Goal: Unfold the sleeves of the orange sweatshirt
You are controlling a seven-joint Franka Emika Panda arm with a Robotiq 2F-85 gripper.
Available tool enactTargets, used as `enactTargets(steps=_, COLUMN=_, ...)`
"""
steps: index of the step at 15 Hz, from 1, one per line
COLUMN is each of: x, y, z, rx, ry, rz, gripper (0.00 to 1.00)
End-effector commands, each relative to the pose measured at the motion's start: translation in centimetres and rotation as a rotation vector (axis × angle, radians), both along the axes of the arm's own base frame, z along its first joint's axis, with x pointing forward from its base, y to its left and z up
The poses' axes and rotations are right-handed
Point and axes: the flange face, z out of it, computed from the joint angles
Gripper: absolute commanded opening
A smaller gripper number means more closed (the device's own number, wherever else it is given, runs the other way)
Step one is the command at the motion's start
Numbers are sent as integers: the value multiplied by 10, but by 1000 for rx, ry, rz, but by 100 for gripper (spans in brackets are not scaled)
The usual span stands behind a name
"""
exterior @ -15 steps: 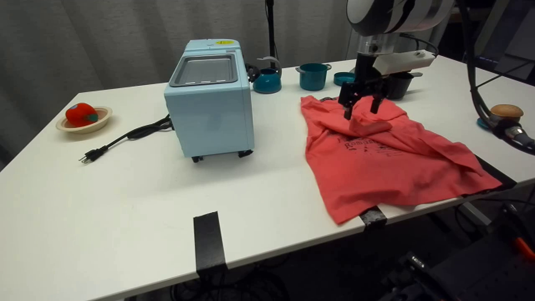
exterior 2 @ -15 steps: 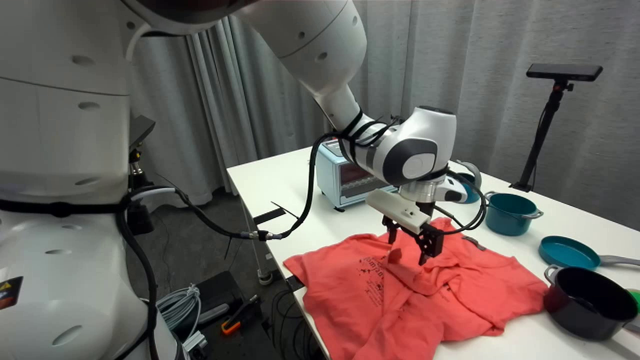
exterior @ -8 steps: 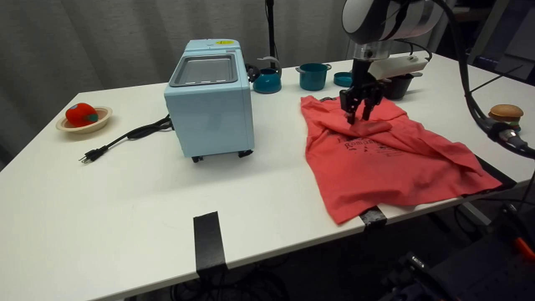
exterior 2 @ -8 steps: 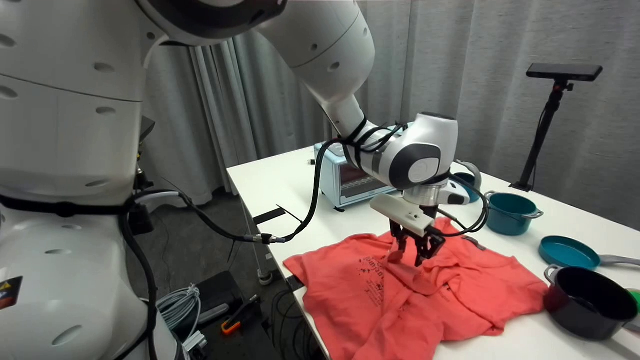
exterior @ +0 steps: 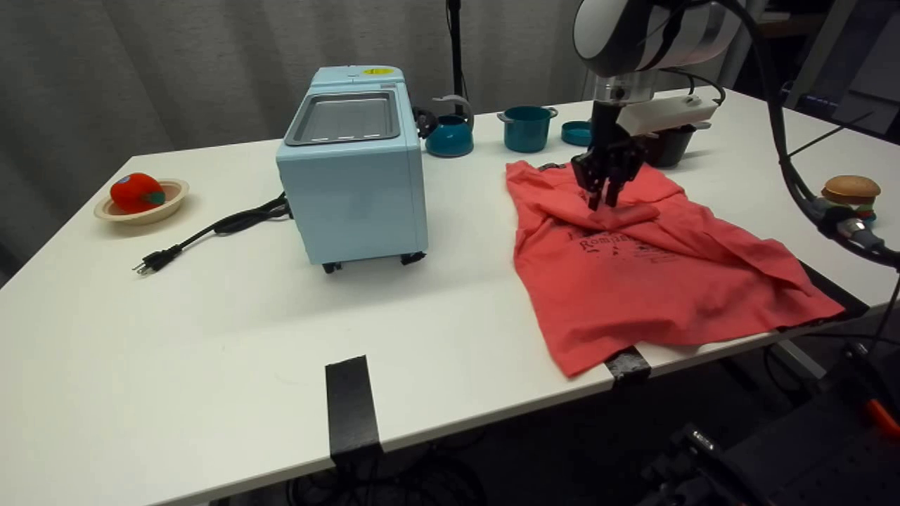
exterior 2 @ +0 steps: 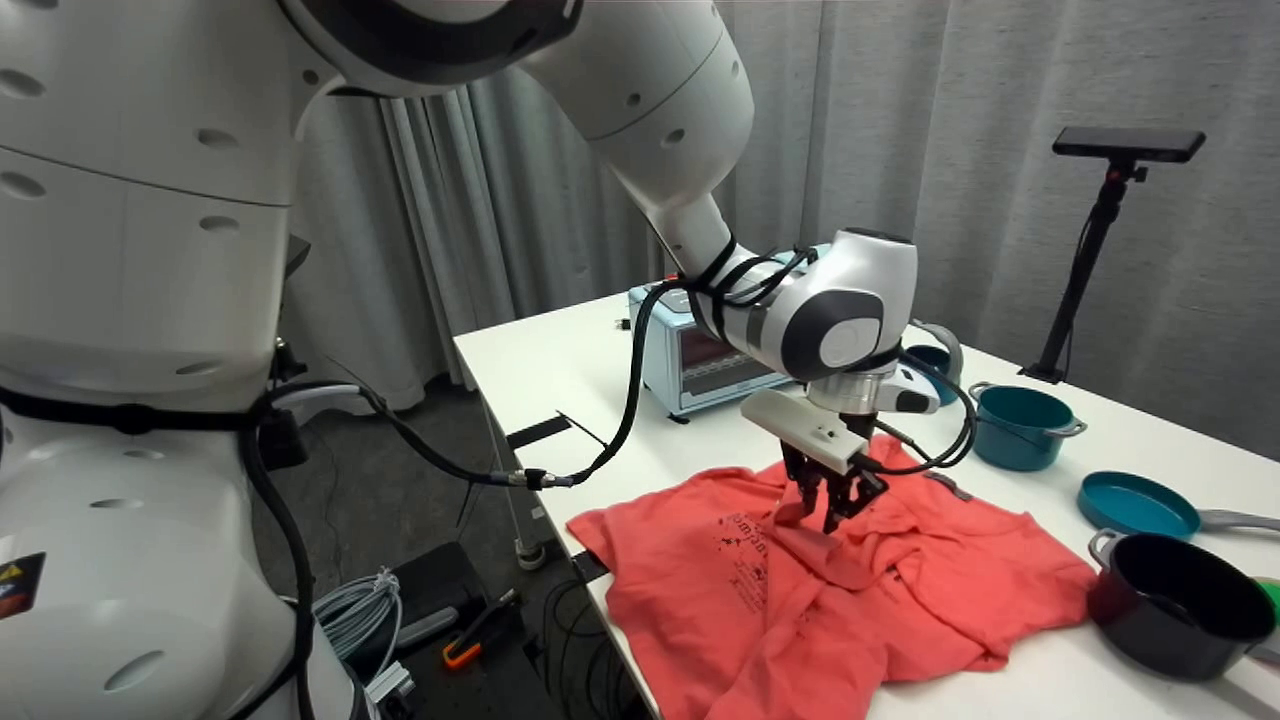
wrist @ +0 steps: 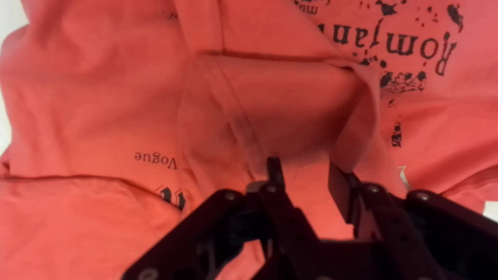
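The orange sweatshirt lies rumpled on the table, its dark chest print partly covered by folds; both exterior views show it. A narrow folded length of cloth that looks like one of the sleeves crosses the chest in the wrist view. Where the sleeves run elsewhere is hard to tell among the folds. Down at this bunched cloth is my gripper, pointing downward, its fingers part-way together with a clear gap in the wrist view. A raised flap of cloth meets the right fingertip; no firm pinch shows.
A light-blue toaster oven stands beside the sweatshirt. Behind are a teal kettle, a teal pot, a teal pan and a black pot close to the cloth. The sweatshirt reaches the table's edge.
My gripper has come down to the bunched cloth and its fingers have drawn closer together. The sweatshirt lies almost as before.
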Motion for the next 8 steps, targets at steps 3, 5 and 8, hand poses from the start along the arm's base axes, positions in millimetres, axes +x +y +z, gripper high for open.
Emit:
enactTargets(steps=3, x=4, y=3, z=6, rx=-4, ry=57, rz=8, gripper=84)
enactTargets(steps=5, x=3, y=4, z=7, rx=1, ry=77, rz=16, gripper=98)
enactTargets(steps=8, x=4, y=5, z=8, rx=7, ry=102, rz=30, gripper=100)
